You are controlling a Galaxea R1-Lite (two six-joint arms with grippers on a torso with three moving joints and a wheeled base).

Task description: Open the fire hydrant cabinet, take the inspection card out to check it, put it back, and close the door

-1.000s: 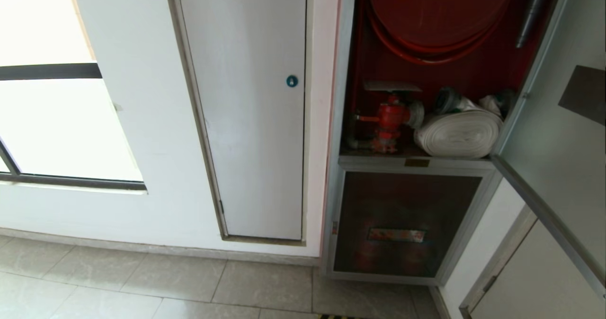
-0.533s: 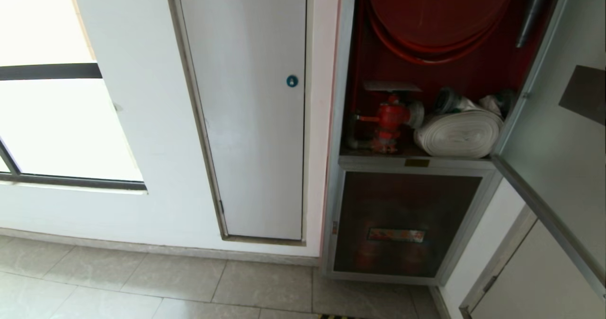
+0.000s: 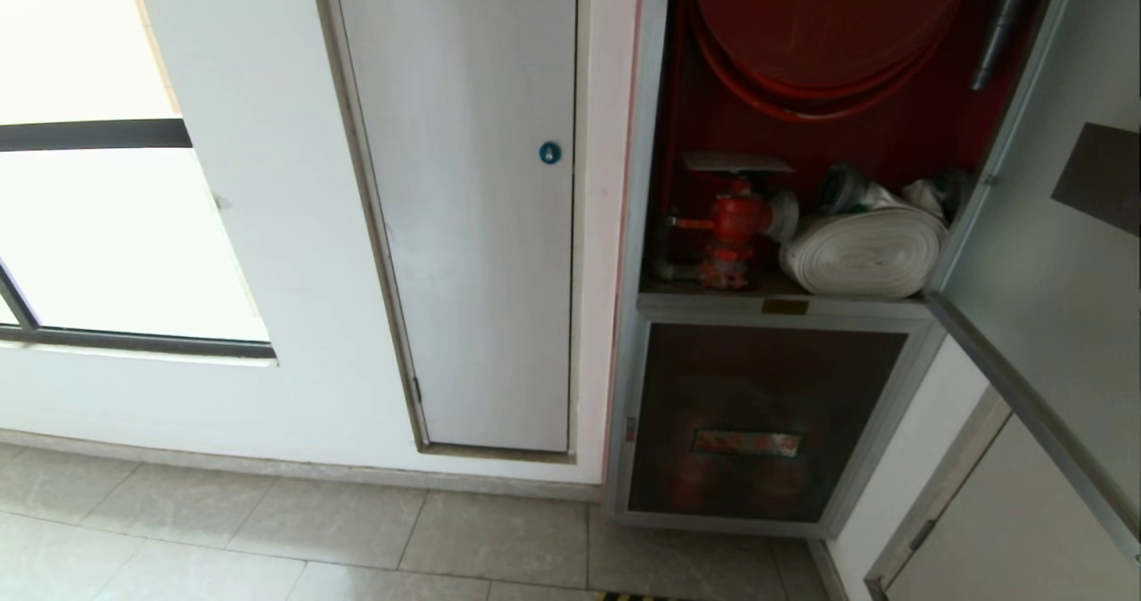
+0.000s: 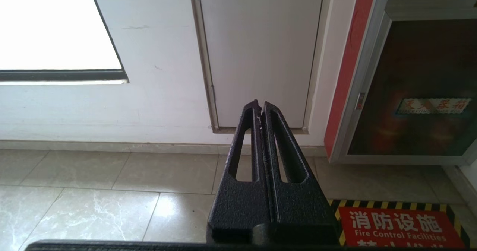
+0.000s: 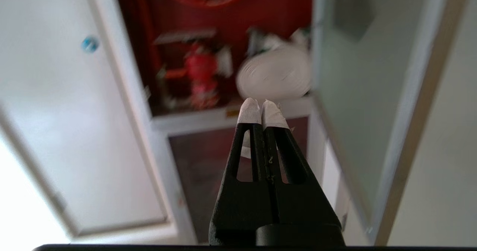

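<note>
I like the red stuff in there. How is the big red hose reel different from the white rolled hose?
The red hose reel hangs high at the back of the fire hydrant cabinet, while the white rolled hose lies low on the shelf. The reel is red and much wider; the rolled hose is white and smaller. Both are wound round and both sit inside the open cabinet.

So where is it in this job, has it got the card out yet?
Done: the door stands swung open, showing the fire hydrant cabinet.

In hand: the right gripper is shut and empty, aimed into the cabinet. A thin pale sheet lying on top of the red valve is probably the inspection card. The left gripper is shut, low near the floor.

Left: take the card, check it, return it, close the door.
</note>
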